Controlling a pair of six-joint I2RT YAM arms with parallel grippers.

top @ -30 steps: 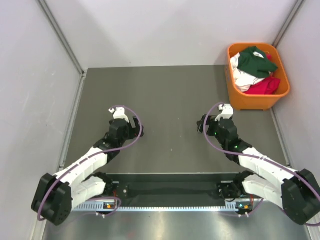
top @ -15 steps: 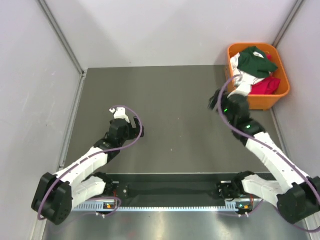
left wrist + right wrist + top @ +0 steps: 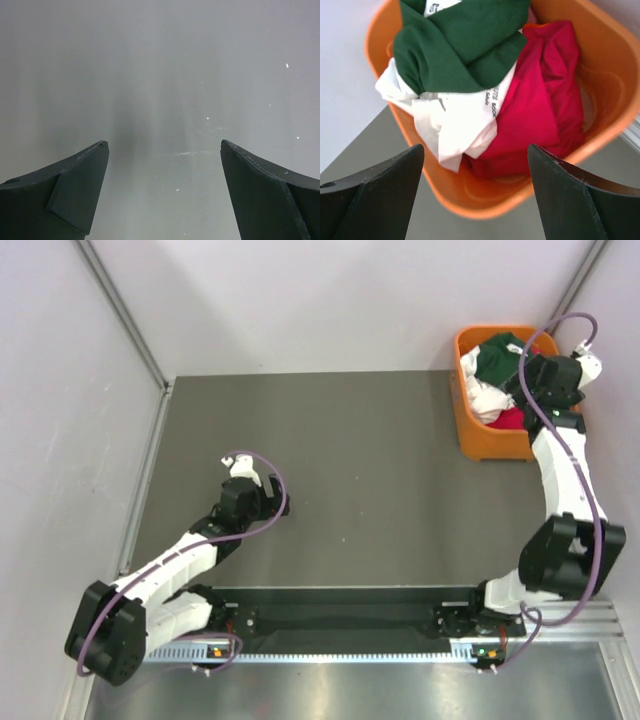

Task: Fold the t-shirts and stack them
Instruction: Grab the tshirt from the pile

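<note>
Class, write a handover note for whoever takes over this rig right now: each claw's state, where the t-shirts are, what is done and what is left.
Left claw: open, holding nothing, over the grey table.
Right claw: open, holding nothing, above the orange plastic basket at the table's far right corner.
Shirts: the dark green cloth t-shirt lies crumpled on the cream-white cloth t-shirt with black lettering. Both are in the basket, beside a red cloth garment.
Done: nothing folded or stacked.
Left: lift each shirt out, fold it on the table, stack them.
</note>
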